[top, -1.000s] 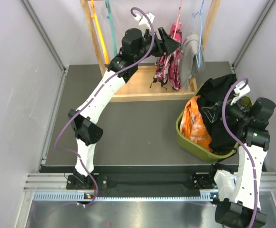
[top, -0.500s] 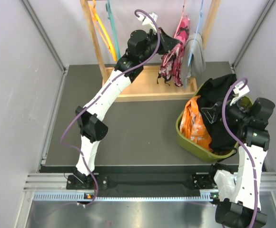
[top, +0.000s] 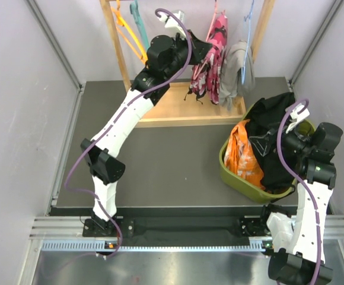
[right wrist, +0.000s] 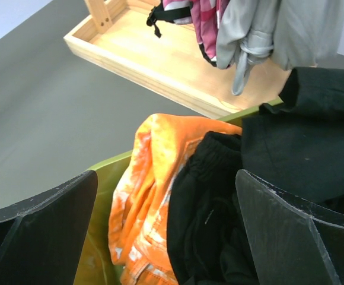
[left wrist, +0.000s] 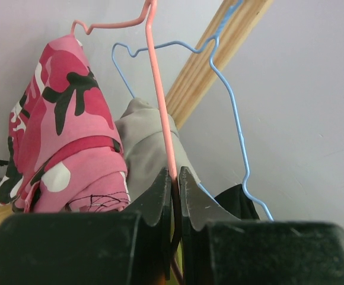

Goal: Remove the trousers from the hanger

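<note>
My left gripper (top: pixel 203 48) is high at the wooden rack, shut on the wire of a pink hanger (left wrist: pixel 158 89). The pink patterned trousers (top: pixel 210 65) hang on that hanger; they also show in the left wrist view (left wrist: pixel 59 142). The light grey trousers (top: pixel 236 68) hang beside them on a blue hanger (left wrist: pixel 231 107). The orange trousers (top: pixel 240 155) and the black trousers (top: pixel 273 139) lie in the green basket (top: pixel 243 181). My right gripper (right wrist: pixel 166 231) is open and empty, just above the basket's clothes.
The wooden rack has a tray base (top: pixel 178 110) and upright posts (top: pixel 115 44) at the back of the dark table. Empty orange and teal hangers (top: pixel 130 29) hang at its left end. Grey walls close in on both sides.
My left gripper has swung the pink hanger and patterned trousers up and then a little to the left along the rack. The right arm has not moved.
</note>
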Controlling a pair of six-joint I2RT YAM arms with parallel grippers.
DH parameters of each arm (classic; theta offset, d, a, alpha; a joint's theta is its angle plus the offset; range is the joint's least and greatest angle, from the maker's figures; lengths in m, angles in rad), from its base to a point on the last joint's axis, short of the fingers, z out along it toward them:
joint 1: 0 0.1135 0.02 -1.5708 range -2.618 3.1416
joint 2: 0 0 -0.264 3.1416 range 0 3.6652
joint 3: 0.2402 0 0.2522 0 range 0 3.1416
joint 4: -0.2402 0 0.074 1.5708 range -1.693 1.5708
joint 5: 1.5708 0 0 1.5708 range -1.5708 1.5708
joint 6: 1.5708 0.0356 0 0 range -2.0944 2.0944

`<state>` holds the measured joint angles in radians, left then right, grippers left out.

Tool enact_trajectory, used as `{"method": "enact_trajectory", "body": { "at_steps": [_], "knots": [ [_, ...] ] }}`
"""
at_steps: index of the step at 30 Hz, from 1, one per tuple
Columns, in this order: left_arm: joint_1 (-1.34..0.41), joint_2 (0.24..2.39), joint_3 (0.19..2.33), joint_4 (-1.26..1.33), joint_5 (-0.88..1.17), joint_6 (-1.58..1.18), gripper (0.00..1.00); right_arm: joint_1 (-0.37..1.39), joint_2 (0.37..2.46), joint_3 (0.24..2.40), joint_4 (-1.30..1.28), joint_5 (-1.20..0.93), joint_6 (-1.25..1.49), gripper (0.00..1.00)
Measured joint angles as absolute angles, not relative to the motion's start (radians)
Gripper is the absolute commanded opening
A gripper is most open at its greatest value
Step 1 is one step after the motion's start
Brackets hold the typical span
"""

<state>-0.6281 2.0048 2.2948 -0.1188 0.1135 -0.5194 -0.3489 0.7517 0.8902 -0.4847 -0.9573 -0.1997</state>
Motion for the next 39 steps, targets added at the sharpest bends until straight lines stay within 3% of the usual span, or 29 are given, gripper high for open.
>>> {"method": "enact_trajectory", "body": {
  "at_steps": [11,25,39],
  "knots": [
    [-0.624,1.865,2.160,-0.112,0.073,-0.478,0.00,-0.349,0.738,0.898,-0.530,-1.051,-0.267,1.00],
    [-0.624,1.633,1.919,-0.132,0.086,-0.438,0.00,-0.300,0.736,0.906,-0.634,-1.210,-0.560,1.00],
    [-0.624,1.319,1.624,-0.136,0.091,-0.457,0.00,0.191,0.847,0.970,-0.581,-0.971,-0.644,1.00]
  ]
}}
